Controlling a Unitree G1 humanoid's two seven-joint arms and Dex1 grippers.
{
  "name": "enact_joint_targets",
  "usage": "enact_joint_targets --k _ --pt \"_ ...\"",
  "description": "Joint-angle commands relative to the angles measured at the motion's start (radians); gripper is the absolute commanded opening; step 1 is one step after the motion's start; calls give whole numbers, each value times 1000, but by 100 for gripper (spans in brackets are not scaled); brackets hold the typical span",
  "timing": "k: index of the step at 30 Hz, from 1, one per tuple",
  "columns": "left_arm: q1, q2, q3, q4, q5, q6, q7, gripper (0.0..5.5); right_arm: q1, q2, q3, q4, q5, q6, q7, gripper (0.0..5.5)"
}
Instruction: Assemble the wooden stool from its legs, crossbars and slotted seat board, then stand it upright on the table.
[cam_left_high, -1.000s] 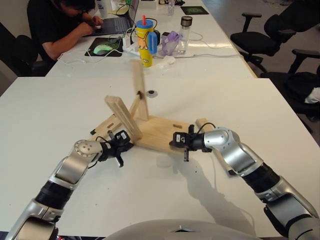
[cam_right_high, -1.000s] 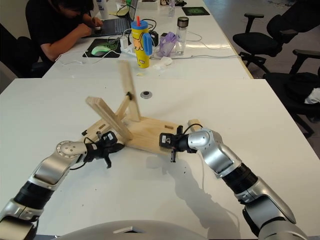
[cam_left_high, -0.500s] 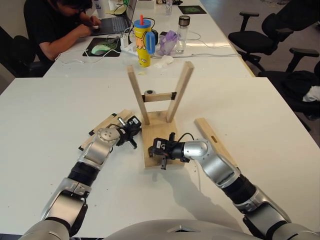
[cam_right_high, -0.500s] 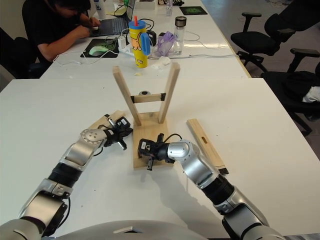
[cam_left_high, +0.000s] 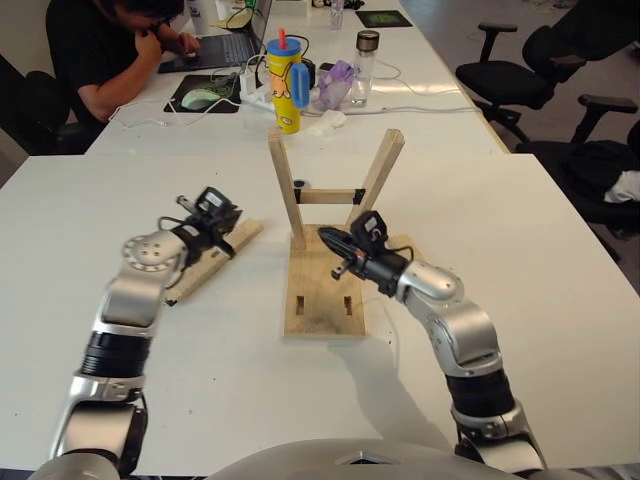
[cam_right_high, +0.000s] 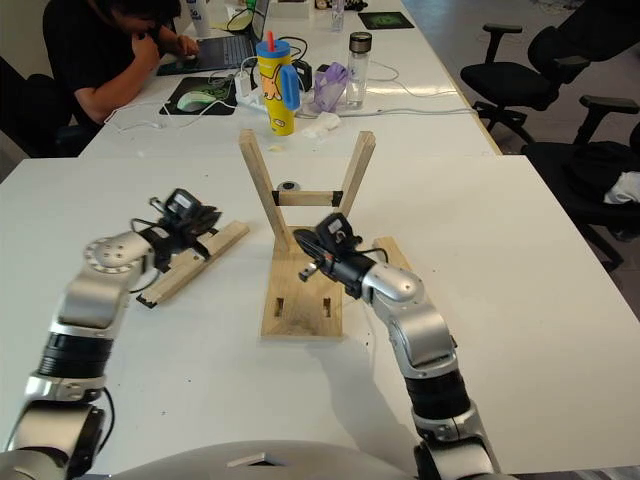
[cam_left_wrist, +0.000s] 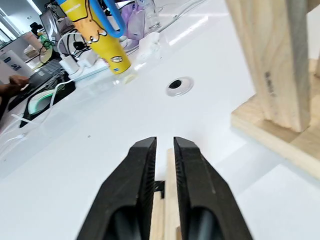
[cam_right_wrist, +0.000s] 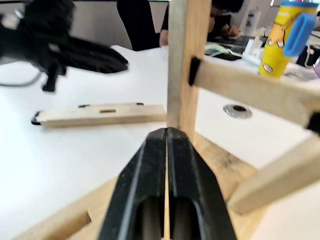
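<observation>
Right hand (cam_left_high: 328, 240) beside upright legs (cam_left_high: 287, 190)

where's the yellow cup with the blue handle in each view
Left eye: tall yellow plastic cup beyond the wooden leg frame.
Right eye: cup, same place.
Left wrist: cup past the round grommet.
Right wrist: cup past the grommet.
Shared landmark: the grommet, between frame and cup.

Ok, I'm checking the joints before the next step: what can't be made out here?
Eye views: the right gripper hides where the right upright leg meets the seat board.
Eye views: the right arm covers most of the loose leg behind it.
Right wrist view: the left gripper is blurred.
</observation>
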Motion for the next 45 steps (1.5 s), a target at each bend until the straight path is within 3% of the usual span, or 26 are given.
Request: enact_joint_targets --k 1,9,16,23,37,45 --pt "-56 115 40 230 -21 -49 -115 133 24 -56 -43 19 -5 17 -21 0" --pt "-202 171 7 765 -23 -229 -359 243 -38 -59 -29 83 12 14 -22 0" --pt "-234 161 -29 903 -13 -302 -508 243 -57 -58 -12 83 37 25 -15 0" --pt "-239 142 -83 966 49 -374 -498 243 -67 -58 8 82 40 36 -18 0" --pt "-273 50 -78 1068 68 -370 -358 243 -59 -57 29 90 49 43 -17 0" --pt "-201 39 -137 1026 103 -417 -351 130 -53 -48 26 72 57 6 -23 0"
